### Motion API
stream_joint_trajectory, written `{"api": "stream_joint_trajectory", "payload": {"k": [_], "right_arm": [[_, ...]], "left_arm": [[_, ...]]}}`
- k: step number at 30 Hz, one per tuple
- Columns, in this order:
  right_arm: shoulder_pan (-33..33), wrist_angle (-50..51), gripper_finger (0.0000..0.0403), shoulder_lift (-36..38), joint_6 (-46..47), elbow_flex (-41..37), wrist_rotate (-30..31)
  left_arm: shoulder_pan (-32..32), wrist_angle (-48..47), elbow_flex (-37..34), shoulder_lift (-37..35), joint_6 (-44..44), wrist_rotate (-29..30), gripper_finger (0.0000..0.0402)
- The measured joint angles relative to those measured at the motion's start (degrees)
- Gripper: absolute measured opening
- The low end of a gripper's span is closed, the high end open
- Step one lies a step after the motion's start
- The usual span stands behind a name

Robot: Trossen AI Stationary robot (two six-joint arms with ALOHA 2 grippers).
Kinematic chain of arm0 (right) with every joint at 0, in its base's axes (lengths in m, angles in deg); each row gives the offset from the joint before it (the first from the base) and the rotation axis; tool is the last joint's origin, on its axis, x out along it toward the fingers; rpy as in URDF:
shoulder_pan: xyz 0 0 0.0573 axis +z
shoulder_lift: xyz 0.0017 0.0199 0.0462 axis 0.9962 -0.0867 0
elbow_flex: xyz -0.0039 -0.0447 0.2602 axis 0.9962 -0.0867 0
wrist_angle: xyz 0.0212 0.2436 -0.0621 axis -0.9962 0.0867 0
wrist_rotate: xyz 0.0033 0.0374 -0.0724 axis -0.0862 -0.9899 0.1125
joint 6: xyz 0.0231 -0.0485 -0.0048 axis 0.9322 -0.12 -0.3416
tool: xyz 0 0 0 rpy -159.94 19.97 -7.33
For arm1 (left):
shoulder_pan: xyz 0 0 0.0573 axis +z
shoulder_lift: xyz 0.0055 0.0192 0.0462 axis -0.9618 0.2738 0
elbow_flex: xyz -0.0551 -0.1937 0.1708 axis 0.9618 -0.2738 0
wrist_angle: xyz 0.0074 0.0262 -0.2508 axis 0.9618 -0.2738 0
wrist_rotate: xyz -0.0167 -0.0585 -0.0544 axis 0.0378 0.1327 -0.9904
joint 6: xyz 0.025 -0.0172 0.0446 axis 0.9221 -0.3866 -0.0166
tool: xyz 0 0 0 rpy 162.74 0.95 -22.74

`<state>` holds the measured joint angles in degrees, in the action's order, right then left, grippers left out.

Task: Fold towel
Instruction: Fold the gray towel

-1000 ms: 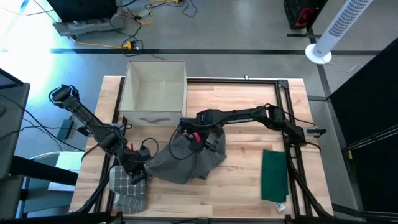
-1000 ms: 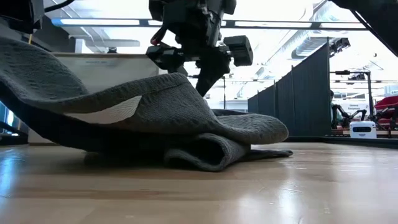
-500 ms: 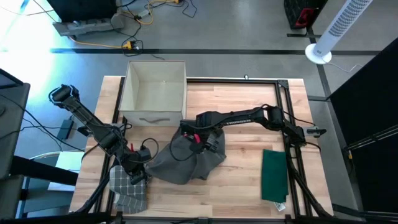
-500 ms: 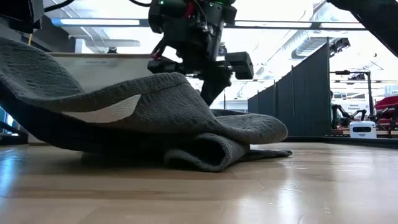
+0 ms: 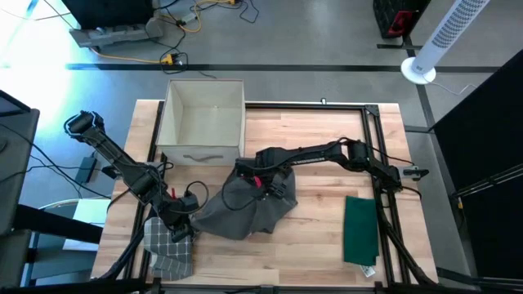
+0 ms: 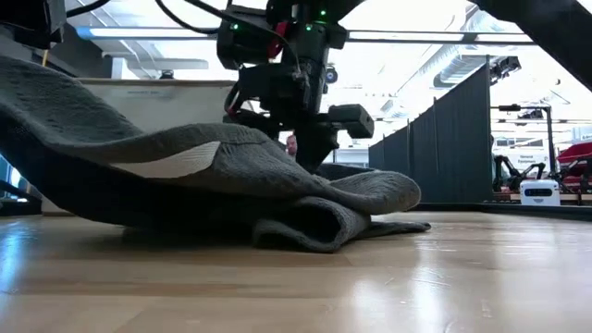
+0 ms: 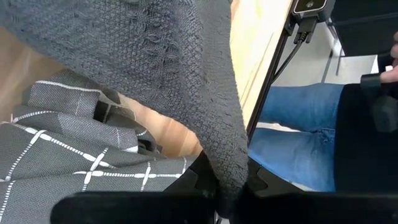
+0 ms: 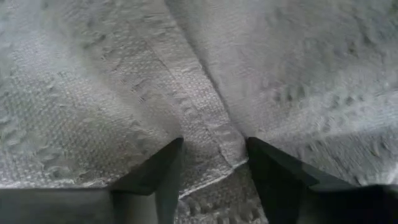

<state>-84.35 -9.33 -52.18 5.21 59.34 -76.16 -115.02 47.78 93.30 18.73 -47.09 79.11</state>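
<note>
A cream box [image 5: 203, 121], checkered cloth [image 5: 167, 251] and green towel [image 5: 359, 229] surround the crumpled grey towel [image 5: 245, 211] mid-table. Left gripper [image 5: 181, 227] pinches its edge; right gripper [image 8: 212, 167] presses down, spread, on a seam.

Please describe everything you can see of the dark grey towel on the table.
The dark grey towel is a knitted-looking cloth, crumpled and partly folded over itself on the wooden table. The left tool is shut on one edge, holding it raised. The right tool, open, presses down on its middle. One edge lies beside a checked cloth.
</note>
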Motion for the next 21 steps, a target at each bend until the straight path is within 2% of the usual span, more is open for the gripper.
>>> {"api": "stream_joint_trajectory", "payload": {"k": [8, 14, 21], "right_arm": [[-0.4, 1.5, 0.0014, 0.0, 3.8, 0.2, 0.0], [-0.4, 3.5, 0.0007, 1.0, 9.4, 0.2, -0.2], [-0.4, 7.9, 0.0007, 9.1, 21.5, 0.2, -2.3]], "left_arm": [[0.1, -0.2, 0.0, 0.0, 0.5, 0.3, 0.0], [0.1, -0.2, 0.0, 0.0, 0.5, 0.8, 0.0], [0.1, -0.6, 0.0, 0.0, 0.5, 2.7, 0.0]]}}
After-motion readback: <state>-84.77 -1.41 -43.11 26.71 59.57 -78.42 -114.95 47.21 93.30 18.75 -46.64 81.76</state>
